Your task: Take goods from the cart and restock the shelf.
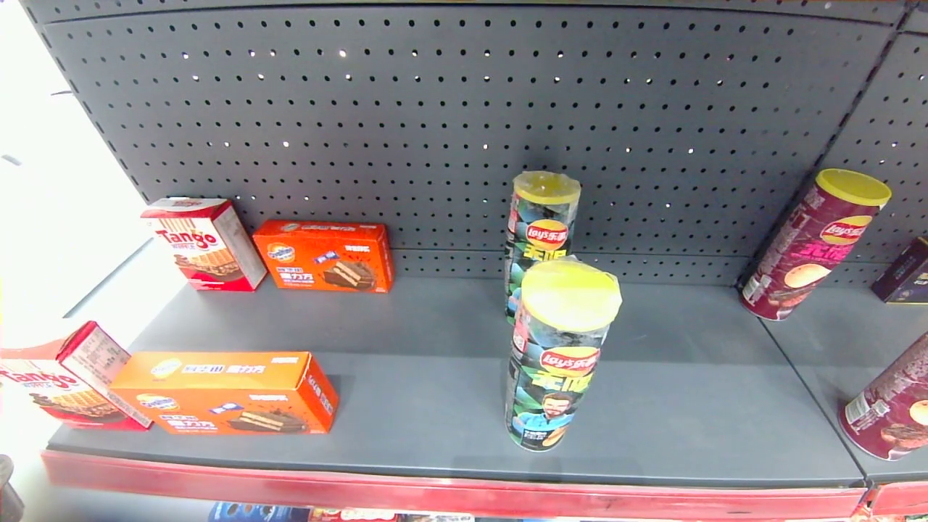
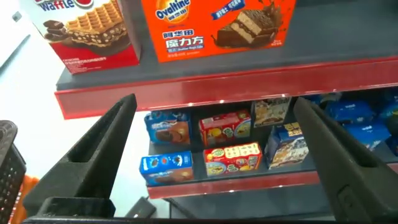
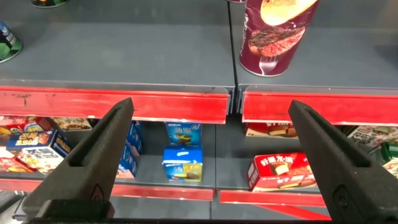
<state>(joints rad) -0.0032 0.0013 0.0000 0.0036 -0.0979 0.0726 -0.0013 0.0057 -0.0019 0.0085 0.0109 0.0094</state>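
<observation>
Both grippers were spread wide with nothing between them, so no goods were in hand. The nearest hazard, as I judged it, sat with the right gripper (image 3: 210, 104): a maroon can (image 3: 273, 34) stood just beyond its fingertips, close behind the shelf's red front lip (image 3: 118, 102). A careless rise from there could clip the lip or tip the can off the edge. Ahead of the left gripper (image 2: 214, 102) an orange box (image 2: 217, 28) lay flat near the same lip, roughly in line with the gap between the fingers (image 2: 93, 155), and could be shoved backward. A dark mesh rim (image 2: 7, 162) showed outside one left finger; it may have been the cart, though I could not be sure. The shelf (image 1: 435, 377) was a flat dark grey deck with a perforated back panel, loosely stocked. Its tall front can (image 1: 558, 362), yellow-lidded and narrow-based, looked easy to topple if new stock were slid in beside it.
</observation>
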